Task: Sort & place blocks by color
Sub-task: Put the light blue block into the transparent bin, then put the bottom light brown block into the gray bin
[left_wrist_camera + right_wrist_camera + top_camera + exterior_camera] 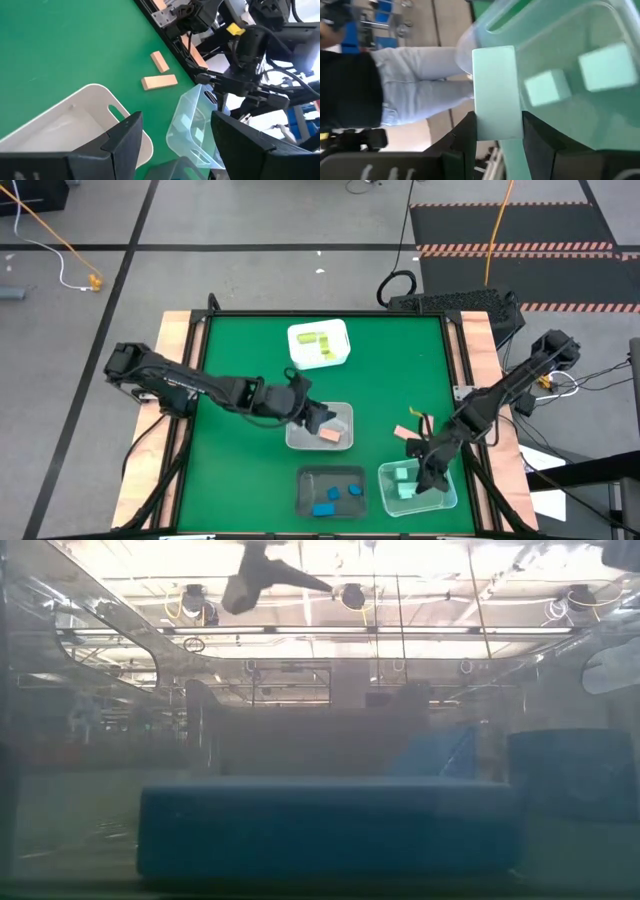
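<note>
Right wrist view: right gripper [497,132] clamps a mint block [495,92] above the clear tub [560,30]; early release risks striking the rim. Left gripper [175,135] gapes empty.

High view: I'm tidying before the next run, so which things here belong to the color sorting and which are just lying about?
Belongs to the job:
- mint block in the right gripper
- mint tub
- blue blocks
- yellow blocks
- two tan blocks loose on the mat
- left gripper

Lying about:
- orange cable

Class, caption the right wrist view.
Right gripper holds a mint green bar above a clear tub containing two mint blocks.
</note>
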